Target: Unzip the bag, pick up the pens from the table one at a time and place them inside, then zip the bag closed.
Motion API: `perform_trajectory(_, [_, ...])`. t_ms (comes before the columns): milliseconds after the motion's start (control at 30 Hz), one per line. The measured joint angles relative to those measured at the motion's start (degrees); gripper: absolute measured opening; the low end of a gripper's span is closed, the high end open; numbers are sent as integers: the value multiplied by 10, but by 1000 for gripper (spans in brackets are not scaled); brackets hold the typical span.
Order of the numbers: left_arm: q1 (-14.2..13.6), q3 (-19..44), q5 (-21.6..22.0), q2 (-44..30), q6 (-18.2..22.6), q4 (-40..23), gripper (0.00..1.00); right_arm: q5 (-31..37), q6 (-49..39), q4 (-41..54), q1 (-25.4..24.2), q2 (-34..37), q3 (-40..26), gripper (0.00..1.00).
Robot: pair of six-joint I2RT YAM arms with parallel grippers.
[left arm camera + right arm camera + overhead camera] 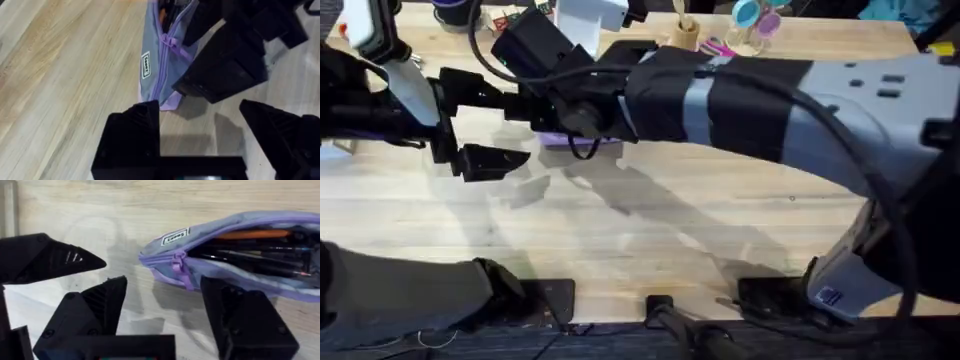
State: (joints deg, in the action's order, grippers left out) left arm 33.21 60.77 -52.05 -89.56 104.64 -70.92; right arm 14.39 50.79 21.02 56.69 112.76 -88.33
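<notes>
R gripper [162, 315]: fingers spread, nothing between them, hovering just off the bag [240, 250]. Bag lies right ahead of the tips, zipper end nearest; zip pull [179, 262] sits just past the gap between the fingers. Bag is unzipped along most of what shows, mouth gaping, w/ dark pens [260, 262] and an orange one inside, lying lengthwise.

L gripper [200, 135]: also spread, empty, a bit short of the bag's closed end [157, 75]. R gripper's fingers hang between it and the bag mouth, close over the bag, not seen touching.

Overhead: R arm [750, 100] reaches from lower right across the middle, stretched nearly flat, wrist over the bag [580, 145]; only a lilac strip of bag shows under it. L gripper [485, 160] points toward the bag from the other side; the two grippers are near each other, apart.

Room: bare table [650, 230] wide open on the near side of both grippers and beside the bag. Far edge of table beyond the bag holds clutter — cups, small boxes [720, 30].
</notes>
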Motion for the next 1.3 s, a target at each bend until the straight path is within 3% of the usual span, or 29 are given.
perform_trajectory(233, [0,0,0,0,0,0,994,6,0,-16,-9,21,0,768])
perform_trajectory(700, [0,0,0,0,0,0,992,61,2,-34,-8,28,0,741])
perform_trajectory(833, [0,0,0,0,0,2,993,74,2,-45,-8,28,0,596])
perform_trajectory(967, [0,0,0,0,0,2,993,83,2,-55,-8,28,0,377])
perform_trajectory(1133, [0,0,0,0,0,2,993,85,2,-56,-8,28,0,306])
perform_trajectory(1300, [0,0,0,0,0,2,993,91,2,-53,-9,28,0,176])
